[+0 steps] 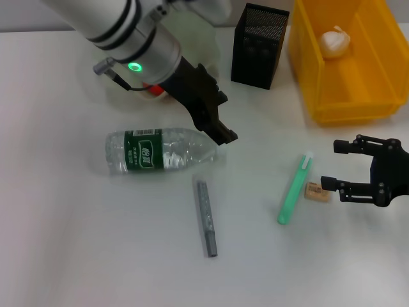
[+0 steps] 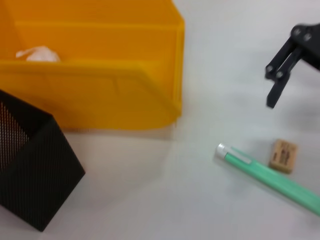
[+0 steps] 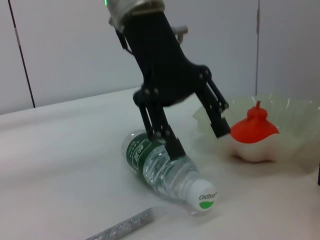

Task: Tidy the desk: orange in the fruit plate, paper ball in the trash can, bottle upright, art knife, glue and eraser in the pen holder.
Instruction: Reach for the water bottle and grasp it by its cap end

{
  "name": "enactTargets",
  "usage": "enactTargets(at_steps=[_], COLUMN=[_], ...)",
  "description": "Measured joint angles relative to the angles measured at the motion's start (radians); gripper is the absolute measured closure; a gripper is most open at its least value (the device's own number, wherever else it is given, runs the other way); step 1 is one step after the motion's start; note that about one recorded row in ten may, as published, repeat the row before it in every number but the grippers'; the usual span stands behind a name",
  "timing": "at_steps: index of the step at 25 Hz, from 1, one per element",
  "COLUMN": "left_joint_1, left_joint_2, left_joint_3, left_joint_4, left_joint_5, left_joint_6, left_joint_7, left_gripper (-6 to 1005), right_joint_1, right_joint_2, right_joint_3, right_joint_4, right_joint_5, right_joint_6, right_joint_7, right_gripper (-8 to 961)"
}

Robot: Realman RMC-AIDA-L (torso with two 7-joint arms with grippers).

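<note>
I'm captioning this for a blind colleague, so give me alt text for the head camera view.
The left gripper, fingers open, reaches down at the cap end of the bottle lying on its side on a white desk. The art knife, glue and eraser lie loose, with the open right gripper beside the eraser. Behind stand the pen holder and the trash can holding the paper ball.

The clear, green-labelled bottle (image 1: 163, 150) lies on its side, cap end just below the left gripper's (image 1: 220, 125) spread fingers (image 3: 175, 147). The tan eraser (image 1: 317, 192) sits just before the right gripper's (image 1: 332, 165) open fingers (image 1: 332, 182), beside the green art knife.
</note>
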Motion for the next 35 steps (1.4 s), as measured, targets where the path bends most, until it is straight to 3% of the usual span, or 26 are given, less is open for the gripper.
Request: enactTargets(at_steps=[6, 16, 35], left_joint_1=[-0.004, -0.001, 0.008], left_joint_2=[-0.001, -0.001, -0.001], left_joint_3=[0.121, 0.242, 0.317], left_joint_4=[-0.040, -0.090, -0.119], left_joint_5=[0.013, 0.007, -0.037], left_joint_6=[-0.078, -0.176, -0.245], left_joint_7=[-0.046, -0.050, -0.025], left_gripper=[187, 186, 187], right_joint_1=[0.001, 0.004, 0.010], right_joint_2=[0.000, 0.000, 0.000], right_joint_3=[0.001, -0.004, 0.001], right_joint_4=[0.000, 0.000, 0.006], right_joint_5=[-0.001, -0.001, -0.001], right_joint_6=[0.002, 0.007, 0.017], right_joint_7=[0.007, 0.010, 0.011], right_gripper=[165, 165, 165])
